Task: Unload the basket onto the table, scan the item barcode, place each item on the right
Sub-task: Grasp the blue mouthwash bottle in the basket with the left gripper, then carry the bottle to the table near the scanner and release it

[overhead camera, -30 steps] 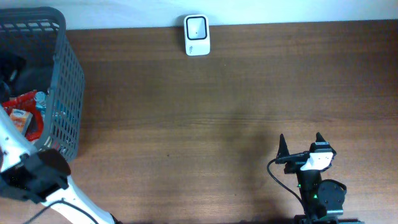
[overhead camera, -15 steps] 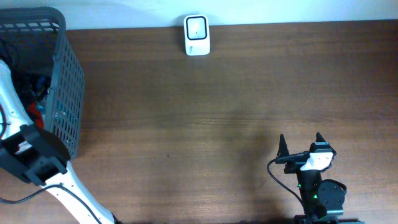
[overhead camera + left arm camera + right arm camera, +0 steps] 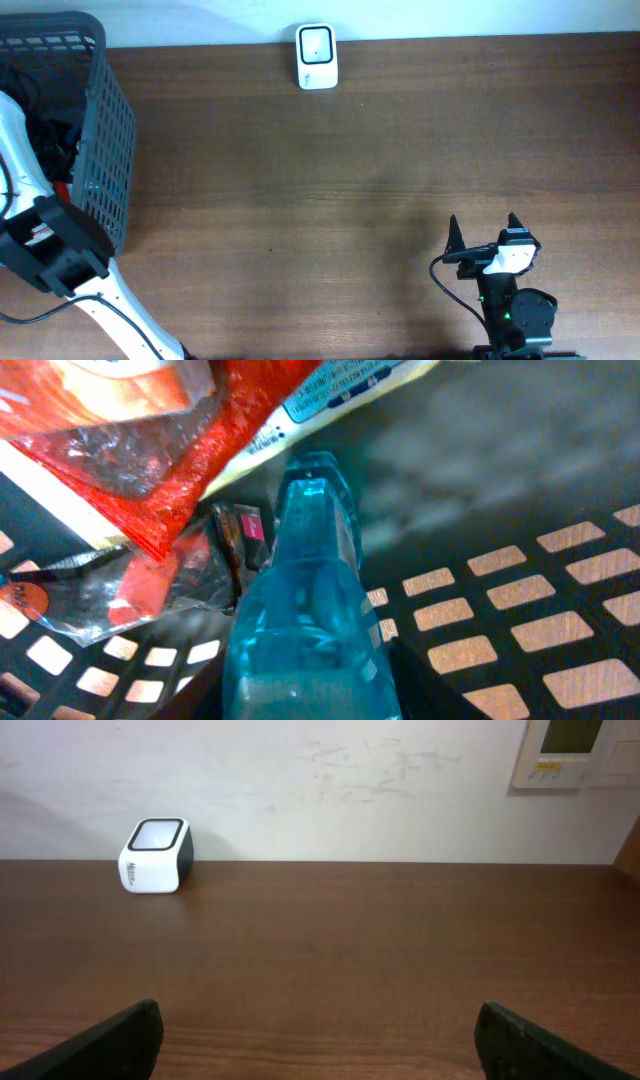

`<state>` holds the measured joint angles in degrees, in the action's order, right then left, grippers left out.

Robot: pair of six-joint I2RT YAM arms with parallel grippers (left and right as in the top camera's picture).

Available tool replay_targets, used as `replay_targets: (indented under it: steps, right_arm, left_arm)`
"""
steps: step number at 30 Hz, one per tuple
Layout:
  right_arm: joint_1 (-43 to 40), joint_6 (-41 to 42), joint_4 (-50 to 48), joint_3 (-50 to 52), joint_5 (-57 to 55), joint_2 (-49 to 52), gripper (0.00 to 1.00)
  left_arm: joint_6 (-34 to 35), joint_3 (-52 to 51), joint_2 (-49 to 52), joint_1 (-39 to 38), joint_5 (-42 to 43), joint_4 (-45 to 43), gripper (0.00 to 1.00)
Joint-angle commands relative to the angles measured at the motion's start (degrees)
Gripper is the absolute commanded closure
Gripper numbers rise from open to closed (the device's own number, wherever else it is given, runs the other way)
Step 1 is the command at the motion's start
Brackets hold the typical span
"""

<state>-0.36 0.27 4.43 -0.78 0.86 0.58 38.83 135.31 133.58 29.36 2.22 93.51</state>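
Reaching down into the one grey basket (image 3: 100, 150) at the bench's (image 3: 350, 180) left end, the left arm (image 3: 30, 200) has its hand (image 3: 58, 148) buried among the contents. Its fingers show dark in its own camera, closing on both sides of the blue bottle.

Close under the left wrist camera lies one translucent blue bottle (image 3: 310, 620), neck pointing away, resting on the basket's perforated floor (image 3: 520, 630). Just beyond the neck sits one red crinkled packet (image 3: 190, 460) with a pale printed strip (image 3: 340, 390) along its edge (the lettering is too blurred to read). One small dark sachet (image 3: 245, 530) with a pink label lies against the bottle's left side.

One white barcode scanner (image 3: 317, 56) stands at the bench's far edge by the wall, well apart from the basket; grey writing on its side is too small to read.

The right hand (image 3: 484, 232) sits at the near right, its two fingers spread wide and holding nothing.
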Motion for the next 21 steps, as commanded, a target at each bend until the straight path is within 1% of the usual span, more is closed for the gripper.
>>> replay_targets:
  steps: [1,5,7,9,12,14,15,16,17,19,21]
  right_arm:
    - [0.3,0.6,0.1,0.5,-0.5,-0.4,0.01]
    - [0.3,0.6,0.1,0.5,-0.5,-0.4,0.01]
    - [0.3,0.6,0.1,0.5,-0.5,-0.4,0.02]
    - [0.3,0.6,0.1,0.5,-0.5,-0.4,0.02]
    - [0.3,0.6,0.1,0.5,-0.5,-0.4,0.01]
    - [0.3,0.6,0.1,0.5,-0.5,-0.4,0.01]
    - [0.3,0.6,0.1,0.5,-0.5,-0.4,0.02]
    - [0.3,0.6,0.1,0.5,-0.5,-0.4,0.01]
    - [0.3,0.6,0.1,0.5,-0.5,-0.4,0.01]
    - [0.3,0.6,0.1,0.5,-0.5,-0.4,0.01]
    - [0.3,0.6,0.1,0.5,-0.5,-0.4,0.01]
  left_arm:
    - [0.4,-0.3,0.6,-0.1,-2.2,-1.2,0.68]
    - [0.1,1.1,0.5,-0.1,-1.9,-1.2,0.83]
    - [-0.1,5.5,0.5,-0.1,0.1,-0.2,0.89]
    - [-1.4,12.7,0.5,-0.1,3.0,0.9,0.93]
    - [-1.6,26.0,0.4,-0.1,5.6,2.6,0.94]
    - [-1.6,39.5,0.4,-0.1,8.0,3.2,0.96]
    - [-1.6,44.5,0.2,-0.1,9.5,3.2,0.98]
    - [-1.5,44.0,-3.9,-0.1,13.0,0.3,1.0]
    - [-1.5,44.4,-6.8,-0.3,14.6,-1.5,1.0]
    - [-1.5,44.4,-12.2,-1.4,16.1,-4.4,1.0]
    - [-1.5,44.4,-17.9,-4.9,16.5,-5.7,1.0]
